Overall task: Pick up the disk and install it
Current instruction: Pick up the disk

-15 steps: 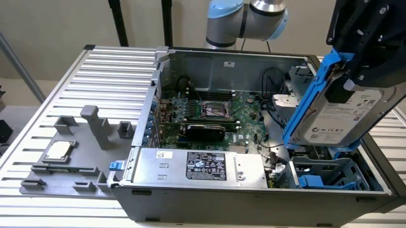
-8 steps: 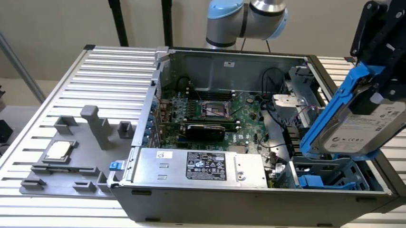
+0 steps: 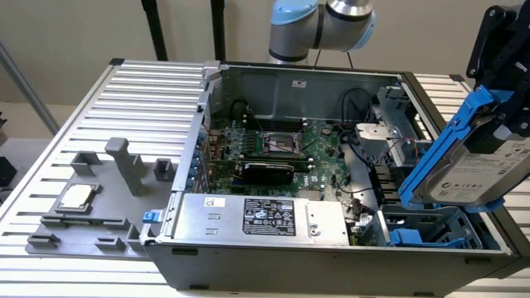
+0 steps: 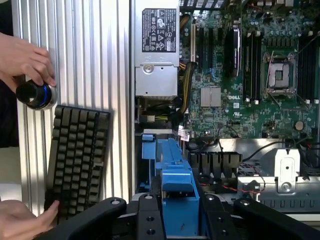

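Disk [image 3: 485,171] clamped in gripper [image 3: 507,121], held tilted over drive bay [image 3: 426,231]; may be jammed against bay rim if misaligned.

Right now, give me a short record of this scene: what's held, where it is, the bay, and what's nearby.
held: silver-grey hard disk with blue plastic rails, tilted, in the air
end effector: black end effector, shut on the disk
position: over the drive-cage end of the open grey computer case, exterior view's right
drive cage: blue-lined metal cage, disk not in it
nearby: black keyboard; a person's hand on a black knob
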You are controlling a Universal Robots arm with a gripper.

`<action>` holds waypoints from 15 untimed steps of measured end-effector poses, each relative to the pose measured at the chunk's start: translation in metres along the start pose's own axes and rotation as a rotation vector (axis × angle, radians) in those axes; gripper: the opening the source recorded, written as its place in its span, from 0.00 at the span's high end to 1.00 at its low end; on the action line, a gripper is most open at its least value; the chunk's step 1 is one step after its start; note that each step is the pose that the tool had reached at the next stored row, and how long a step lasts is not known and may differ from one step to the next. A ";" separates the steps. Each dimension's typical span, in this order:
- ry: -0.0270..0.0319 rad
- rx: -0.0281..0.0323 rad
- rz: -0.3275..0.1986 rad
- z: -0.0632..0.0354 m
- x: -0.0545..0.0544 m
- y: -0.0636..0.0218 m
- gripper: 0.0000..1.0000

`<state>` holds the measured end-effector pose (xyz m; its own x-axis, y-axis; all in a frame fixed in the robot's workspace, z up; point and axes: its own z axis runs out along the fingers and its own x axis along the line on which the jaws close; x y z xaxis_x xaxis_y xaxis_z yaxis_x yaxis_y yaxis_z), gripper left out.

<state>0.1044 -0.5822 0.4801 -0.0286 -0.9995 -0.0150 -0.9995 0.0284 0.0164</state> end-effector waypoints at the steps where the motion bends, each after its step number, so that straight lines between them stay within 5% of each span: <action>1: 0.0000 0.0000 0.000 0.0000 0.000 0.0000 1.00; 15: 0.0000 0.0000 0.000 0.0006 0.000 0.0000 1.00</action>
<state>0.1044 -0.5822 0.4795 -0.0286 -0.9995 -0.0150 -0.9995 0.0283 0.0164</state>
